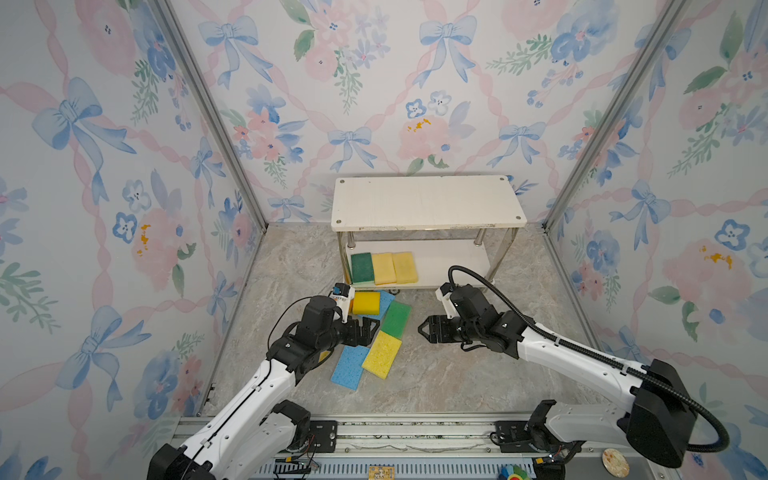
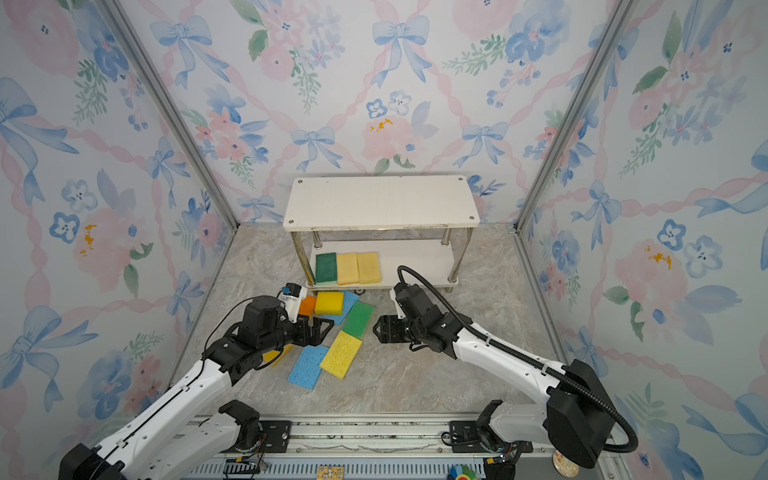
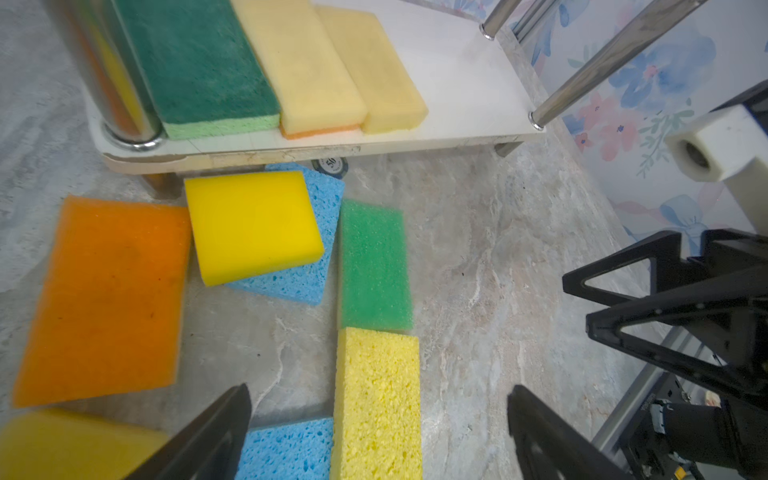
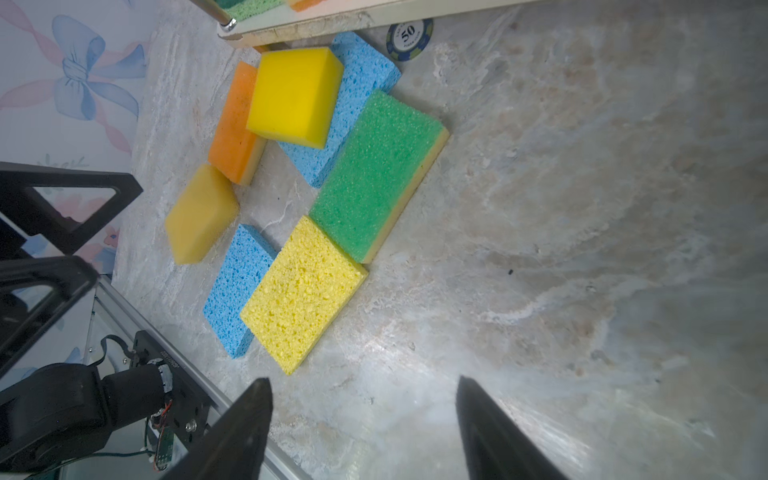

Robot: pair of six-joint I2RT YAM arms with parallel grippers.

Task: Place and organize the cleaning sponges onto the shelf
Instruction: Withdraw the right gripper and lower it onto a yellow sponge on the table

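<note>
- The cleaning sponges (image 1: 382, 354) look light, soft and squashy. A pinch across the short width should hold, though the thin ones offer little edge.
- Seven lie in a loose, partly overlapping cluster on the tabletop (image 1: 457, 374), just before the shelf (image 1: 428, 203). Three more sit side by side on its lower board (image 1: 453, 262).
- The left pincer (image 1: 370, 332) hangs spread wide over the cluster, empty.
- The right pincer (image 1: 422, 330), also spread and empty, faces it beside the cluster.
- The marbled tabletop looks smooth. Flowered walls (image 1: 124, 166) close in on three sides, and the chrome legs (image 1: 505, 253) narrow the way in.
</note>
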